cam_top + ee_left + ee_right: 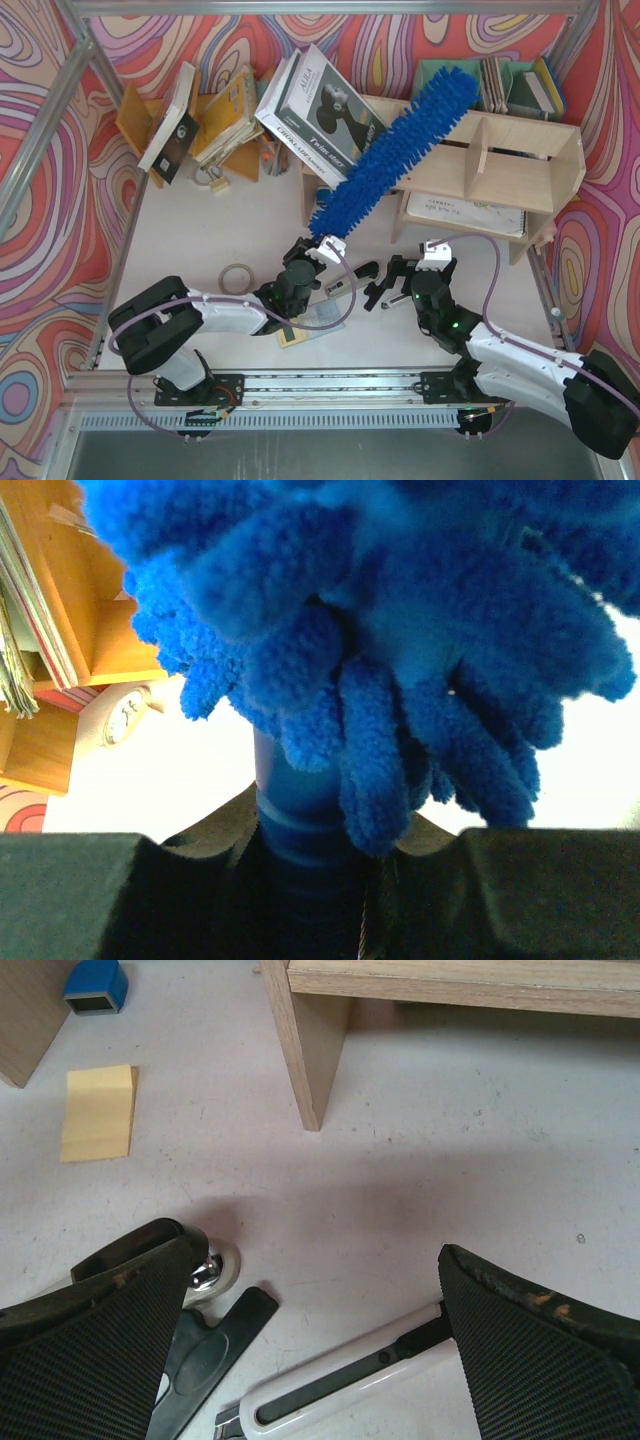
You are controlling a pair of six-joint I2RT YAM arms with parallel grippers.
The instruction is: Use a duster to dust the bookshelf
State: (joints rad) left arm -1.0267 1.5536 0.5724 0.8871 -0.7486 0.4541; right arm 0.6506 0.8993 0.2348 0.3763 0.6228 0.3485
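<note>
The duster (398,150) is a long bright-blue fluffy brush. Its head slants up and right over the left part of the pale plywood bookshelf (520,135), its tip by the top board. My left gripper (322,250) is shut on its slim blue handle (295,810), and the blue head (400,610) fills the left wrist view. My right gripper (425,262) is open and empty, low over the table in front of the bookshelf. The right wrist view shows a shelf upright (310,1040) ahead of its fingers (110,1330).
A black-and-silver stapler-like tool (200,1345) and a white-and-black stick (350,1385) lie under the right gripper. A yellow sticky pad (98,1112) lies left. A tape roll (236,278) lies near the left arm. An orange-brown book rack (200,120) and leaning books (320,105) stand behind.
</note>
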